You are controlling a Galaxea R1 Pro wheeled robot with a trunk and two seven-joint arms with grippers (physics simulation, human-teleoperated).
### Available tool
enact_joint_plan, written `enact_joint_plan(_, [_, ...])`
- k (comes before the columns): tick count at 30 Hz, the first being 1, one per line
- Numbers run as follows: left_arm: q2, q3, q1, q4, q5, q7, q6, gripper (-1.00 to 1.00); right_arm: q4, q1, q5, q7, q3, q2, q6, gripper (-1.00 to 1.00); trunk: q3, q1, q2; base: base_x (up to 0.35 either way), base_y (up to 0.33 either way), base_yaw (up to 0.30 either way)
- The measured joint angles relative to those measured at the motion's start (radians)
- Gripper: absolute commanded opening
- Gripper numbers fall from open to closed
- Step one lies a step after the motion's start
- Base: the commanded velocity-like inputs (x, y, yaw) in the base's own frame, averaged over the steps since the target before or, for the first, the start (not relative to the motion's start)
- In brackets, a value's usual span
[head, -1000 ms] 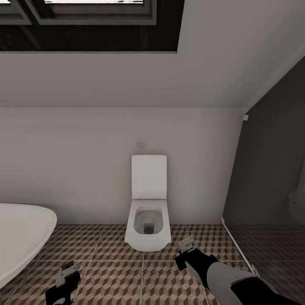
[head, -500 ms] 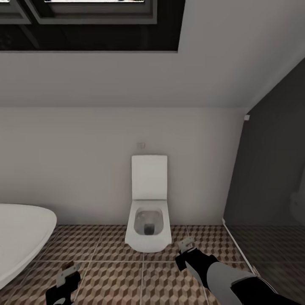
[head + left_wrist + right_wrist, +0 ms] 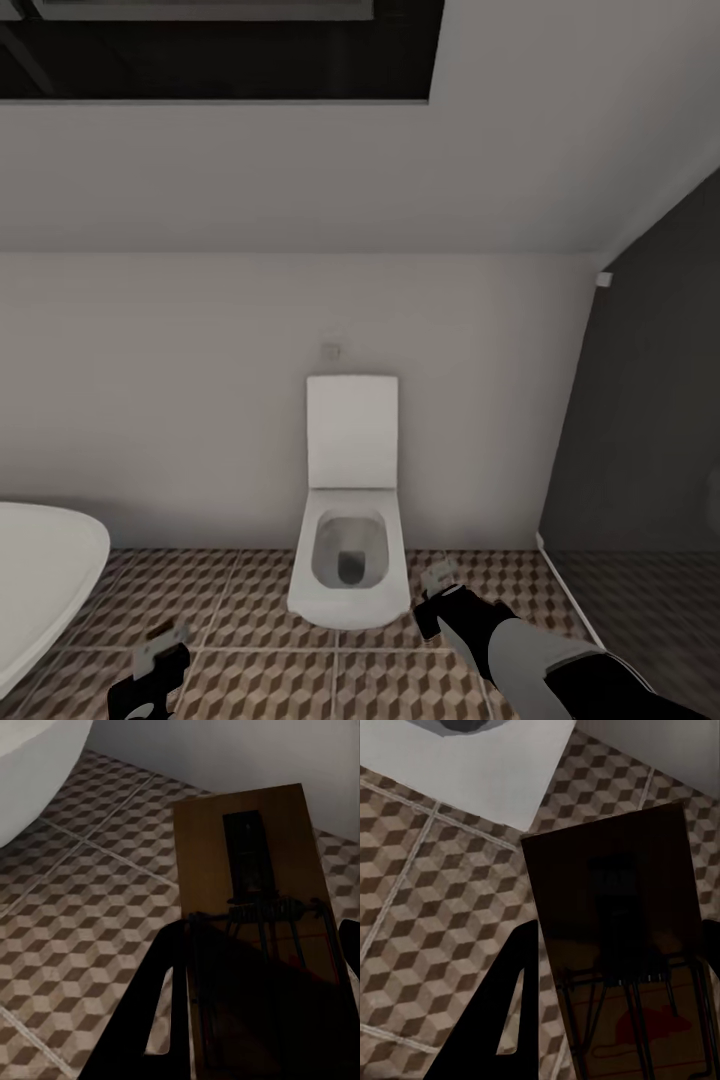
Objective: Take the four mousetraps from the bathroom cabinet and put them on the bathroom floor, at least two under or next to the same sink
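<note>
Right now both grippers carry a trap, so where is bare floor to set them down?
Open bathroom floor lies between the bathtub and the toilet, and again between the toilet and the dark wall. Tightest at the toilet's base, close by the right gripper's mousetrap. Left gripper's mousetrap hangs over bare tiles.

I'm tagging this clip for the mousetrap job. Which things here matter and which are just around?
Part of the job: left gripper holding a mousetrap; right gripper holding another mousetrap; patterned floor.

Just around: toilet, bathtub, dark partition.
</note>
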Motion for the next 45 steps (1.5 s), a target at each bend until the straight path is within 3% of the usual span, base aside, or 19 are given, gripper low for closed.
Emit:
enact_joint_plan(9, [0.000, 0.000, 0.000, -0.001, 0.003, 0.000, -0.003, -1.00, 0.000, 0.000, 0.000, 0.000, 0.000, 0.000, -0.006, -1.00, 0.000, 0.000, 0.000, 0.175, 0.000, 0.000])
enact_joint_plan(45, [0.003, 0.000, 0.000, 0.000, 0.006, 0.000, -0.006, -1.00, 0.000, 0.000, 0.001, 0.000, 0.000, 0.000, -0.026, -1.00, 0.000, 0.001, 0.000, 0.003, 0.000, 0.000])
